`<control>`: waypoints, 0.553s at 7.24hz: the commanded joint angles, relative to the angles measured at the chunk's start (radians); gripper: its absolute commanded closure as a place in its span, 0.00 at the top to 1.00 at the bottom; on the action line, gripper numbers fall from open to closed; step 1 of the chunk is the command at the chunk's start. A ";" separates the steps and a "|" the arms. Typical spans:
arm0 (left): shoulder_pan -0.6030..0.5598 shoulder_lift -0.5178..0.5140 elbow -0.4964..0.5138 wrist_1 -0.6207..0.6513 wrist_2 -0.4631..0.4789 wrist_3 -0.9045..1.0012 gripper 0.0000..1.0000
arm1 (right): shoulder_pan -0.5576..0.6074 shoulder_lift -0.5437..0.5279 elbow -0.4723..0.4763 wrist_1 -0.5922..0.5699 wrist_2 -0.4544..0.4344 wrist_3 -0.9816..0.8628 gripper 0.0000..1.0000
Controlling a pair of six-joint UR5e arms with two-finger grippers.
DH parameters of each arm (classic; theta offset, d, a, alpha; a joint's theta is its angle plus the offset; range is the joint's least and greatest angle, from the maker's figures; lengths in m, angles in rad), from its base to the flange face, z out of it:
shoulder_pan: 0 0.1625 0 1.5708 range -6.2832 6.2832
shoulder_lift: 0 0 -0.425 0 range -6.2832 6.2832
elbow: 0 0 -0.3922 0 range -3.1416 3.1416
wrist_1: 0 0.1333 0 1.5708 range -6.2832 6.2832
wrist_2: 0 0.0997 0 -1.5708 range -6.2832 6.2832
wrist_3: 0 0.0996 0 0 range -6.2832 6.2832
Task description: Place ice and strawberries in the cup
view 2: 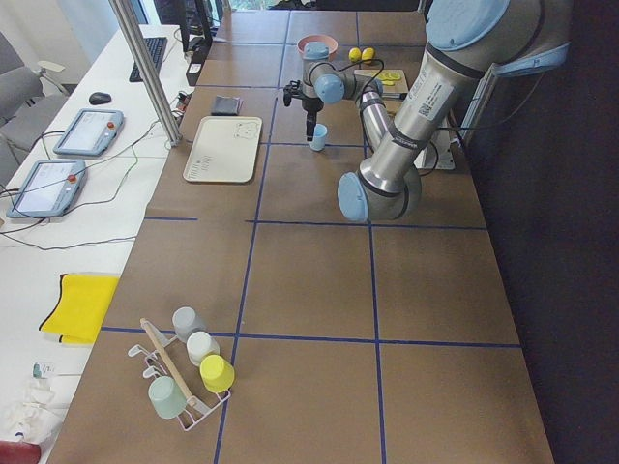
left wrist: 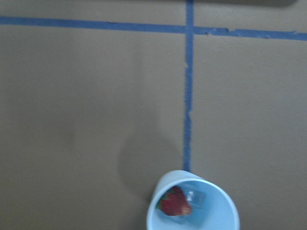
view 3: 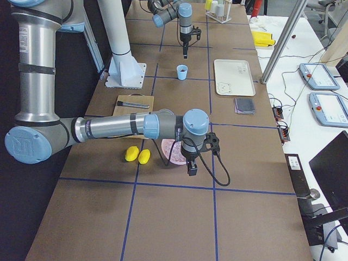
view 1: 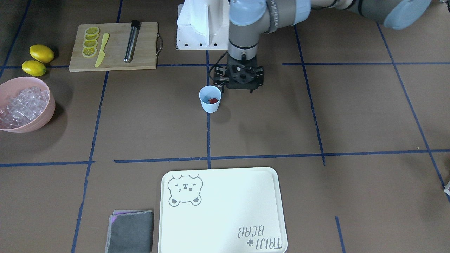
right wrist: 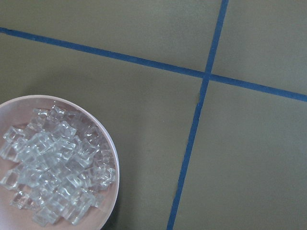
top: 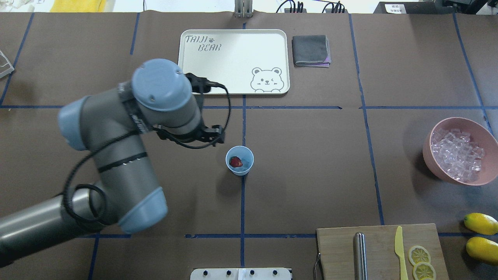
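Left wrist-mounted view is showing the cup (left wrist: 221, 213) standing upright at mid-table, holding the strawberry (left wrist: 173, 203) and one ice cube (left wrist: 197, 200). Filling is appearing nearly done. Any further ice is calling for a scoop from the pink bowl (right wrist: 113, 191), near the right gripper (view 3: 191, 168). The left gripper (view 1: 239, 79) is hovering just beside the cup; both grippers are fully open. Bare table (top: 311, 155) is surrounding the cup, with the tray (top: 233, 39) lying well apart.

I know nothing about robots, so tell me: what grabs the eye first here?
The big grey left arm looms over the middle of the table, beside a small blue cup holding a red strawberry. Next comes the pink bowl heaped with ice, off at the robot's right end.
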 commanded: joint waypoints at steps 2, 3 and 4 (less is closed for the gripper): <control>-0.318 0.267 -0.069 -0.003 -0.237 0.496 1.00 | 0.000 -0.003 0.000 0.001 0.000 -0.001 0.99; -0.435 0.353 -0.068 -0.006 -0.298 0.664 1.00 | 0.000 -0.003 0.000 0.001 -0.002 -0.001 0.99; -0.542 0.431 -0.059 -0.006 -0.364 0.818 1.00 | 0.000 -0.003 0.000 0.001 -0.002 -0.001 0.99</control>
